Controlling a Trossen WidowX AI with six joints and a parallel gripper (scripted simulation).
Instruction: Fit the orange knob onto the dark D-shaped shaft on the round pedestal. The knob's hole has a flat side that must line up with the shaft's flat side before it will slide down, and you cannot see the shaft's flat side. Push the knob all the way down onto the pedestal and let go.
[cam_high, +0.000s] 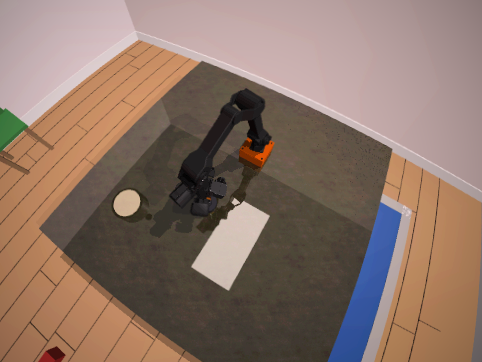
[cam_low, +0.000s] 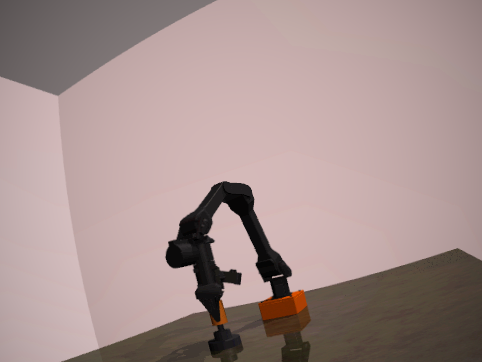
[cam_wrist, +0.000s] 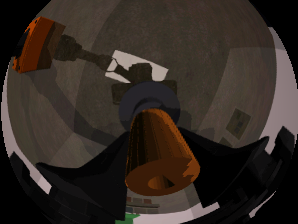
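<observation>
The orange knob (cam_low: 221, 314) (cam_wrist: 157, 145) is held between the fingers of my gripper (cam_low: 217, 316) (cam_wrist: 153, 133), which is shut on it. The round dark pedestal (cam_low: 225, 344) (cam_wrist: 129, 107) stands directly beneath. In the exterior view a short piece of dark shaft (cam_low: 220, 328) shows between the knob's lower end and the pedestal, so the knob is not down on the pedestal. Whether the shaft's tip is inside the hole is hidden. The wrist view shows the knob's near end with a round opening; the shaft's flat side cannot be seen.
The arm's orange base (cam_high: 256, 153) (cam_low: 283, 306) (cam_wrist: 39, 45) stands behind the gripper. A white rectangle (cam_high: 231, 245) lies on the dark table in front of it. A round cream-topped object (cam_high: 126, 202) stands off to the left in the top view.
</observation>
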